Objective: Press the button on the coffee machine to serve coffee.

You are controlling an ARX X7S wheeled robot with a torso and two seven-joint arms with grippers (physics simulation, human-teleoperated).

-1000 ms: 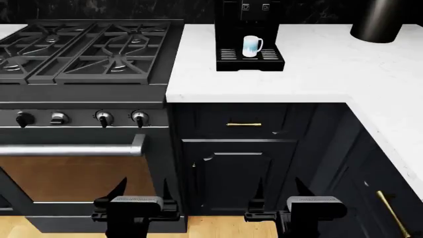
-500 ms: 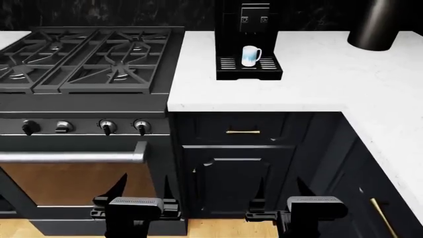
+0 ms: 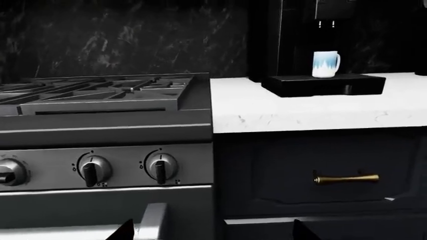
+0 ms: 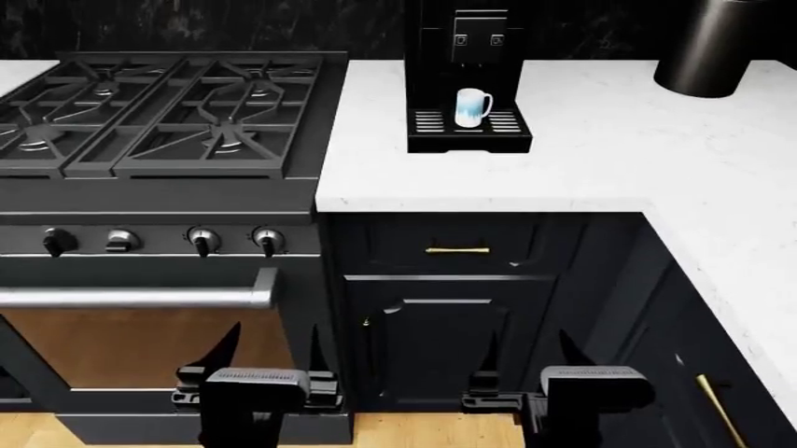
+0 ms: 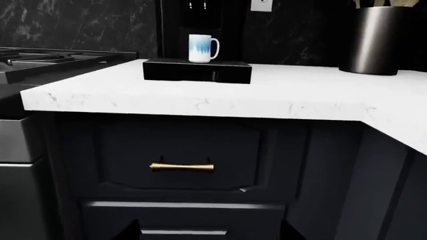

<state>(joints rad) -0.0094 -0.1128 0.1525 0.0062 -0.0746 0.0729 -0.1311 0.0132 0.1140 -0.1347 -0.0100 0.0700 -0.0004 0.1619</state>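
The coffee machine (image 4: pixel 468 56) is standing at the back of the white counter (image 4: pixel 598 159), just right of the stove (image 4: pixel 162 112). Its two small square buttons (image 4: pixel 479 39) are sitting side by side above one white and blue mug (image 4: pixel 471 106), which is resting on the slotted drip tray (image 4: pixel 468 131).

My left gripper (image 4: pixel 264 359) and right gripper (image 4: pixel 538 359) are hanging low in front of the oven door and dark cabinet, well apart from the machine. Both sets of jaws are spread wide, holding and touching nothing.

I am counting four stove knobs (image 4: pixel 200 240), one black cylinder (image 4: pixel 712 47) on the counter's far right, and two brass drawer handles (image 4: pixel 457 250).
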